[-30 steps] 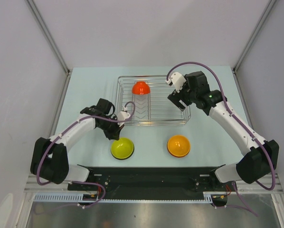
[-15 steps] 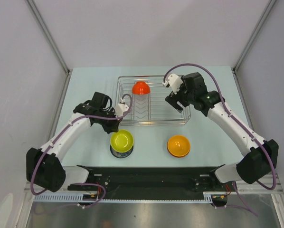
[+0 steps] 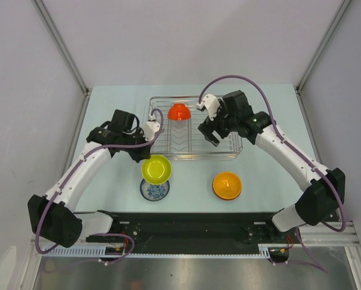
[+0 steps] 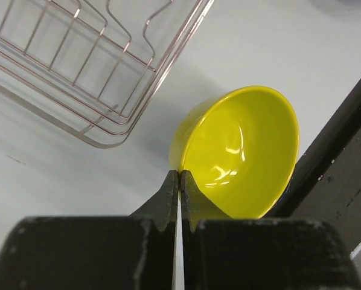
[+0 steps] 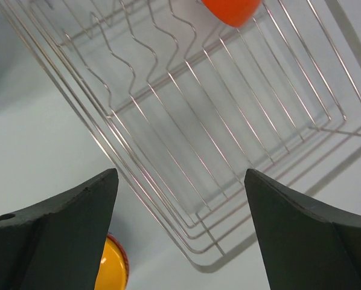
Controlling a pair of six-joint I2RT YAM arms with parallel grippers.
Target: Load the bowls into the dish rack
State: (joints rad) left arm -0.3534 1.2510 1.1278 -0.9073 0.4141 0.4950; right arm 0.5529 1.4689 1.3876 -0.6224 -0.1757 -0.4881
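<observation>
**One bowl racked, one in your grip, one waiting**

Nearest you, a blue-patterned dish lies flat on the desk. To its right the orange bowl sits right way up, well apart from both tools, with nothing holding it.

Just beyond the dish, your left tool is pinched tight on the rim of the yellow bowl. The bowl is tilted with its hollow showing. From above it looks lifted clear of the desk, over the far edge of the dish. It is just short of the near left corner of the dish rack.

The rack stands in the middle of the desk. The red bowl rests on its edge inside it, on the far side and left of centre. Your right tool hangs over the right half of the rack with its fingers spread wide and nothing between them. Its wrist view shows mostly bare wire below.

By my reckoning you are about a third of the way through. One bowl is loaded, one is gripped but not yet over the rack wall, and one is untouched. The yellow bowl has yet to cross the near wall and settle among the tines. After that comes the orange bowl, which lies closer to your right arm. I cannot tell whether the shallow blue dish counts as a bowl to load.
</observation>
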